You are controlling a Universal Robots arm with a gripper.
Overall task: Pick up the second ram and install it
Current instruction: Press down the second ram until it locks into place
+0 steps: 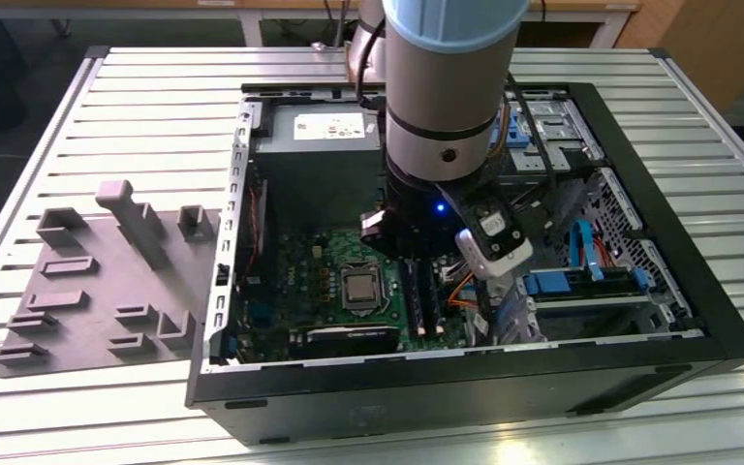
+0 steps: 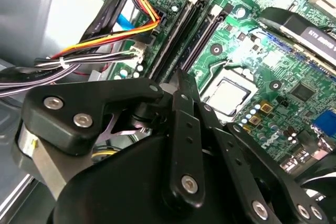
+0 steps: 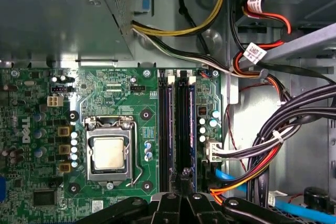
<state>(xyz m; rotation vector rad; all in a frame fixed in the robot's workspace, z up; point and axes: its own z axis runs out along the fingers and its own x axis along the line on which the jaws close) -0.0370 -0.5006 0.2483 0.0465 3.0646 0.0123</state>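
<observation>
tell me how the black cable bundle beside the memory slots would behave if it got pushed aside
Probably floppy: the cable bundle hangs in loose curves. It would likely shift as one mass, since a white tie cinches the strands. It may spring back, and a hard shove could strain the white connector where some wires end.

Even bright light, close linkage blurred
</observation>
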